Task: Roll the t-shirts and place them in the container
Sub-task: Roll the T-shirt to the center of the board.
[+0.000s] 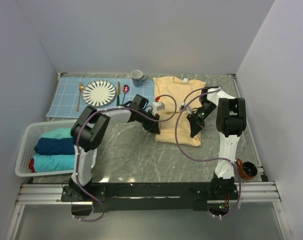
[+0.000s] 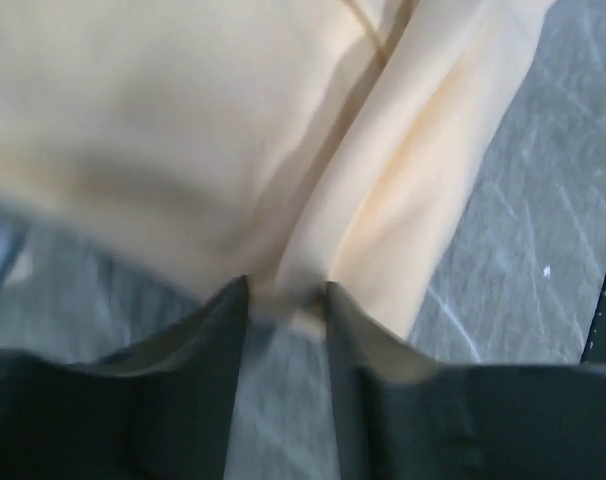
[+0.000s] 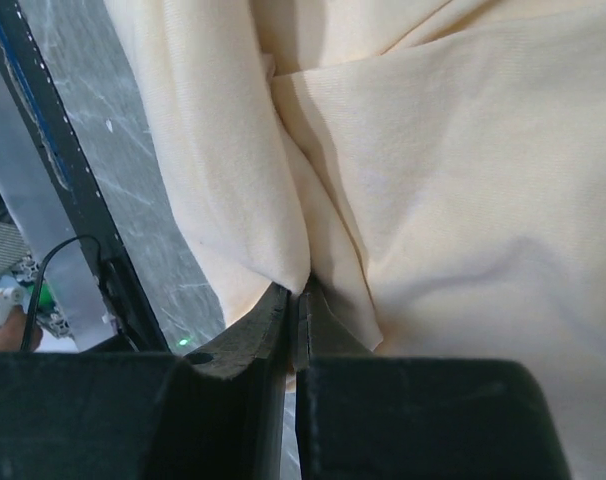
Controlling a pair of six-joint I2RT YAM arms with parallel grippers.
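Top external view: leftmost, teal and navy t-shirts (image 1: 54, 147) lie bundled in a basket (image 1: 25, 142). Our left hand (image 2: 285, 295), fingers parted, straddles a fold of the yellow t-shirt (image 1: 181, 92) on the bench (image 1: 141, 160). Our right hand (image 3: 295, 290) clamps its right edge, which we judge tensions it for rolling.

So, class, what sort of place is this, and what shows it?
Probably a robotics lab test cell: plain walls box in the table, two arms are bolted to a rail, and a laundry basket holds t-shirts.
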